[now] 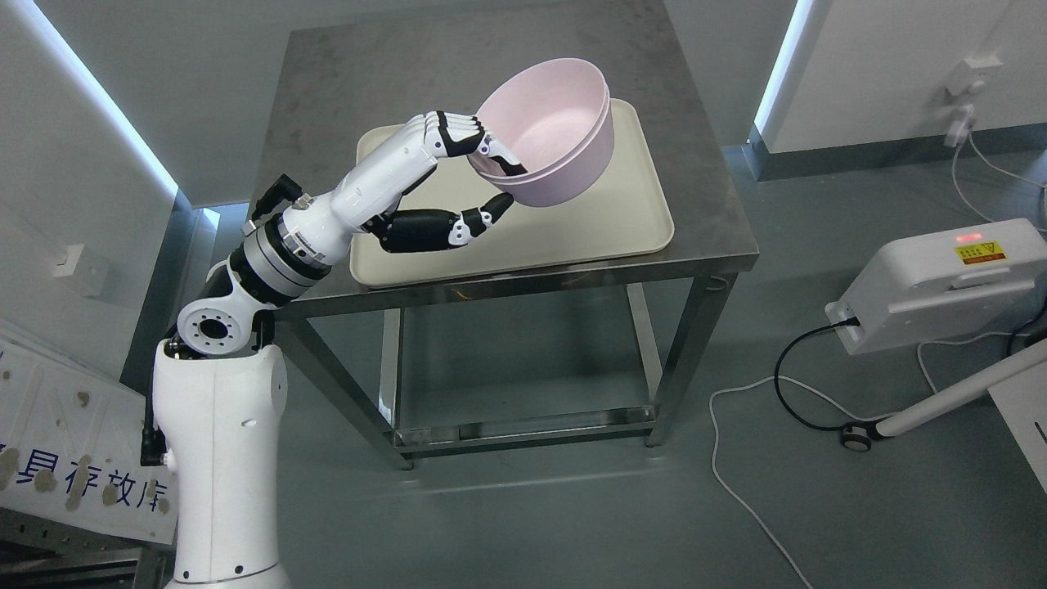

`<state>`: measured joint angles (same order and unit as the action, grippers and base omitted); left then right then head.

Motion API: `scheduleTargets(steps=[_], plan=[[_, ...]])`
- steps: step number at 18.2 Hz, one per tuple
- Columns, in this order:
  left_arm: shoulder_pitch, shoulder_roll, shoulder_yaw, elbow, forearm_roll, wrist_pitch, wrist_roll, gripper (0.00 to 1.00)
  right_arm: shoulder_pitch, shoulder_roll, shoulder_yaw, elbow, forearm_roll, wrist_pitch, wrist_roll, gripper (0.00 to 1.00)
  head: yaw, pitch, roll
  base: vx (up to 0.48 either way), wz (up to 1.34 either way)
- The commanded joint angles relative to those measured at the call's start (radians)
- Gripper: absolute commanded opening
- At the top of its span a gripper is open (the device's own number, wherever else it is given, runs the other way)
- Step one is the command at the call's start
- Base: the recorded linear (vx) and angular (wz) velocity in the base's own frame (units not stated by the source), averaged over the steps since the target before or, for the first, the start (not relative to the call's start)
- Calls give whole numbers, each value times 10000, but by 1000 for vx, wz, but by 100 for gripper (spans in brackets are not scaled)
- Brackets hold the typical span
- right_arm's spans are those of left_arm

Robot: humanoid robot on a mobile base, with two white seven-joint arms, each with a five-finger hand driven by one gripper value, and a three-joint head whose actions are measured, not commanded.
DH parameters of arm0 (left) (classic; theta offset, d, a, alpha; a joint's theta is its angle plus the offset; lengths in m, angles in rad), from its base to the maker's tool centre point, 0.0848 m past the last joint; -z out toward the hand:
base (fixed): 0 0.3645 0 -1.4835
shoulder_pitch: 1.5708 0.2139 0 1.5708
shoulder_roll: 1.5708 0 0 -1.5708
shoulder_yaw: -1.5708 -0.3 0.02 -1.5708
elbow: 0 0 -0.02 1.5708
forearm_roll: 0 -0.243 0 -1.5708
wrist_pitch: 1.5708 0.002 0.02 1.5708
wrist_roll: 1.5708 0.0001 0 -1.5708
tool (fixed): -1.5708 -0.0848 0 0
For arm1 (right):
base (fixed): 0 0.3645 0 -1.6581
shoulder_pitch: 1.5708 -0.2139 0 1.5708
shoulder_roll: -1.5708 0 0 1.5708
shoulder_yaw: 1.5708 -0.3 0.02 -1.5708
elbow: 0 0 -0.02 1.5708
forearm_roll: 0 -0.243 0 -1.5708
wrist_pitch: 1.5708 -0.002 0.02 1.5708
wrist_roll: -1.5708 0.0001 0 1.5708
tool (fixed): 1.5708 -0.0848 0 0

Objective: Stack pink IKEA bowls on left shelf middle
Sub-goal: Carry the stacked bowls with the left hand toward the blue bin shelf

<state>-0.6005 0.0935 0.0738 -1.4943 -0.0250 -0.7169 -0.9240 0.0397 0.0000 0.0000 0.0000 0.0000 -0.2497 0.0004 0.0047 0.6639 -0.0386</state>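
Two nested pink bowls are held tilted above a cream tray on a steel table. My left hand is shut on the near rim of the bowls: the fingers curl over the rim into the bowl and the thumb presses from below on the outside. The bowls are lifted off the tray and lean toward the hand. The left arm comes in from the lower left. The right arm is not in view.
The steel table has open legs and a low crossbar. A white device with cables lies on the floor at the right. A white panel with printed characters is at the lower left. Walls close in behind the table.
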Motion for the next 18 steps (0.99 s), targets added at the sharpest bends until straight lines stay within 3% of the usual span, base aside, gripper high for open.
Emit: scheduleTargets(steps=[1, 8, 18], plan=[[665, 431, 167, -44, 204, -163, -10, 4, 2, -174, -46, -175, -15, 27, -4, 100, 0, 0, 0, -205, -119], [1616, 737, -523, -75, 128, -670, -133, 3, 2, -174, -46, -175, -15, 27, -4, 100, 0, 0, 0, -245, -127], [2078, 783, -432, -60, 128, -670, -163, 4, 2, -174, -46, -175, -15, 27, -4, 100, 0, 0, 0, -272, 195]])
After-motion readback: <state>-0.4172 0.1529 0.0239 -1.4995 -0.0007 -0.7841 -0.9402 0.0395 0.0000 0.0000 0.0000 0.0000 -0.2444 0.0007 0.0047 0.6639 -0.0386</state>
